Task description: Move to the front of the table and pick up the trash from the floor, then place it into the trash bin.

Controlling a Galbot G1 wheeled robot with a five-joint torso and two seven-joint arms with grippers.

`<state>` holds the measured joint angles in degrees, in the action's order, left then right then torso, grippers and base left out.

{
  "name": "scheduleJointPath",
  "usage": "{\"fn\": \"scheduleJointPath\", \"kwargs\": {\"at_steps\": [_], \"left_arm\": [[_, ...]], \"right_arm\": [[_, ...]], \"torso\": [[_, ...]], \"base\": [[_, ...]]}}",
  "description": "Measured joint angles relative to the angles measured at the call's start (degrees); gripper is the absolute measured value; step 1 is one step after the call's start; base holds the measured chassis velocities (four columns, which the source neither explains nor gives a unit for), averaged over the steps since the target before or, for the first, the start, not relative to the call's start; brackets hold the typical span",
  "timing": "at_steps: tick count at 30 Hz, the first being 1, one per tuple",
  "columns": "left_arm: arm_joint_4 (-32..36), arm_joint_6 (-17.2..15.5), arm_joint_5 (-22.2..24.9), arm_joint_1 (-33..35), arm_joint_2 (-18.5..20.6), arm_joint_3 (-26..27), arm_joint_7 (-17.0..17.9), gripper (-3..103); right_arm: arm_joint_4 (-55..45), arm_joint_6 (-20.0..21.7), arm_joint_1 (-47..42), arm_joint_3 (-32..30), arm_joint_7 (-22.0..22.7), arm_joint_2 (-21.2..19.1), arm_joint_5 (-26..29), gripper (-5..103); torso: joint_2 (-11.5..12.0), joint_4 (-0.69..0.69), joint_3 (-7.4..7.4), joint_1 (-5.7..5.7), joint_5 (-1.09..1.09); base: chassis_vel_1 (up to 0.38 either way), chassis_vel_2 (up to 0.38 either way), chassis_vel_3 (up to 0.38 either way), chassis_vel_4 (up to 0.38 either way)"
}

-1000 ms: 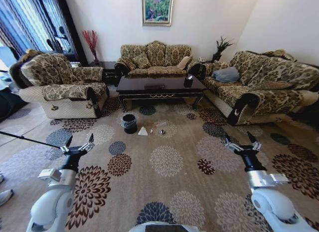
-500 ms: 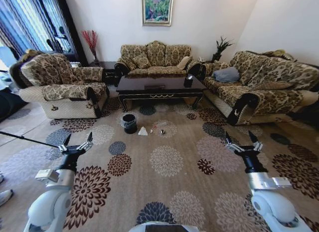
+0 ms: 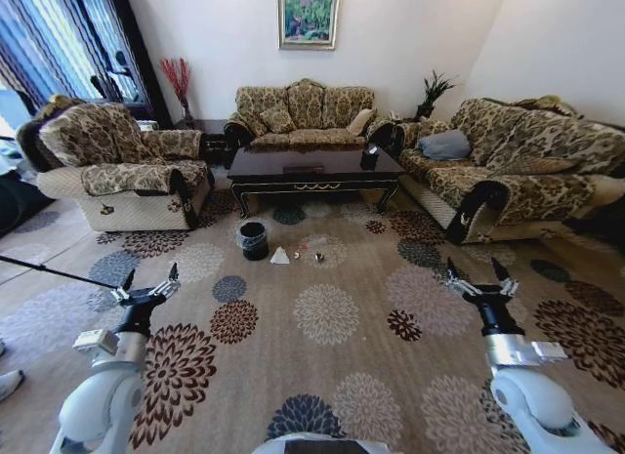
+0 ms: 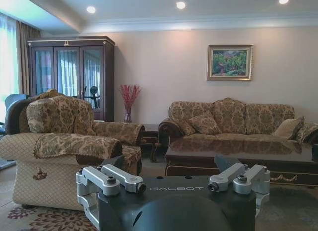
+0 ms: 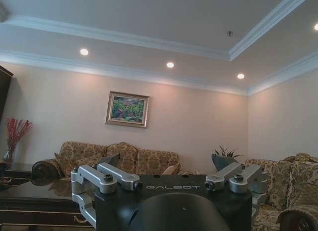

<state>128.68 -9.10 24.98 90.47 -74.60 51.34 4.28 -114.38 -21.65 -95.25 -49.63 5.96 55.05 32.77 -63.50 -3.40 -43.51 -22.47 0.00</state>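
Observation:
The dark glossy table (image 3: 312, 169) stands across the room in front of the back sofa, and its top also shows in the left wrist view (image 4: 238, 152). On the flowered carpet before it sits the black trash bin (image 3: 253, 240). Just right of the bin lies the trash: a white tissue (image 3: 280, 256), and small pieces (image 3: 317, 256) beside it. My left gripper (image 3: 150, 276) and right gripper (image 3: 473, 268) hover low and near, far short of the trash, both open and empty. The wrist views show the same spread jaws on the left gripper (image 4: 169, 169) and right gripper (image 5: 166, 164).
A patterned armchair (image 3: 122, 166) stands at the left, a sofa (image 3: 303, 112) behind the table and a long sofa (image 3: 518, 166) at the right. A small black container (image 3: 369, 159) sits on the table's right end. Open carpet (image 3: 327, 312) lies between me and the trash.
Both grippers have barely moved. The room has barely shifted, and the trash and bin lie as before.

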Motion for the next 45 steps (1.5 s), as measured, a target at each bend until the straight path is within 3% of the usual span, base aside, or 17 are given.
{"fn": "scheduleJointPath", "kwargs": {"at_steps": [45], "left_arm": [[-2.11, 0.98, -1.71, -0.39, -1.22, -0.93, -1.53, 100]], "right_arm": [[1.96, 1.97, 2.56, -0.99, 2.55, -1.6, 4.11, 100]], "torso": [[12.77, 0.0, 7.15, 5.63, 0.0]], "base": [[0.0, 0.0, 0.0, 0.0]]}}
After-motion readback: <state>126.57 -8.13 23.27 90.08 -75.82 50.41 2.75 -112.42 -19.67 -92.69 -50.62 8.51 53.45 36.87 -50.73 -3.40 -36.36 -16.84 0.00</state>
